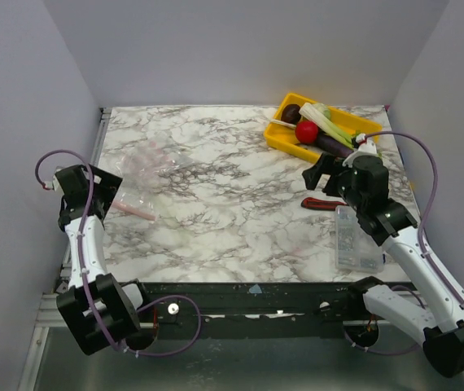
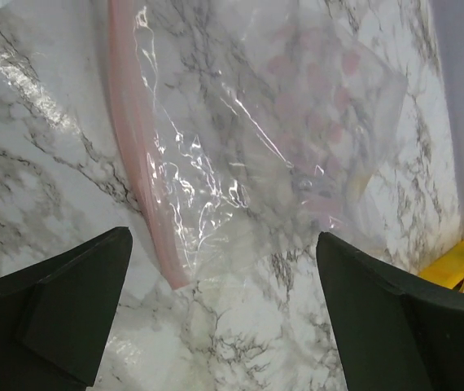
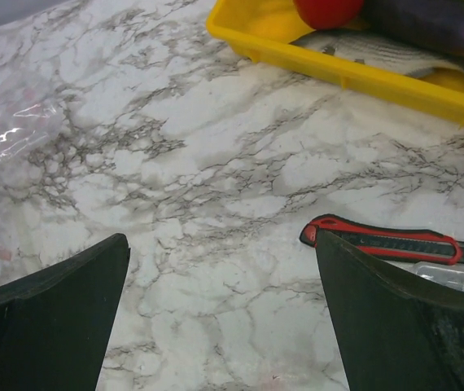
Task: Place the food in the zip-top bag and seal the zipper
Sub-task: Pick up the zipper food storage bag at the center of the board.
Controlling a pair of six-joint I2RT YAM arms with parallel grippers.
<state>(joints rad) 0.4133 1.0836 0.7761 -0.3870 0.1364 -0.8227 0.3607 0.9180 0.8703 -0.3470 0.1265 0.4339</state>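
Left gripper (image 2: 223,235): dark fingers filled the bottom corners of the left wrist frame, spread wide with nothing between them, poised over the zip-top bag (image 2: 297,114), probably to take its mouth

Zip-top bag: lay flat and crinkled on the marble table (image 2: 45,163), centre to upper right of that frame; no food seen inside. The zipper (image 2: 134,163) ran from top edge to lower centre; whether it was pressed shut could not be told

Right gripper (image 3: 221,235): fingers likewise apart and empty, facing the yellow tray (image 3: 395,85) at upper right, likely for a first pick

Food (image 1: 317,130): all in the tray, upper right of the overhead frame, well apart from the bag; red ball (image 1: 306,131), leek (image 1: 330,122), purple piece (image 1: 334,145)

Red-handled cutter (image 1: 323,204), clear compartment box (image 1: 356,240): lower right, beside the right arm; judged no part of the job
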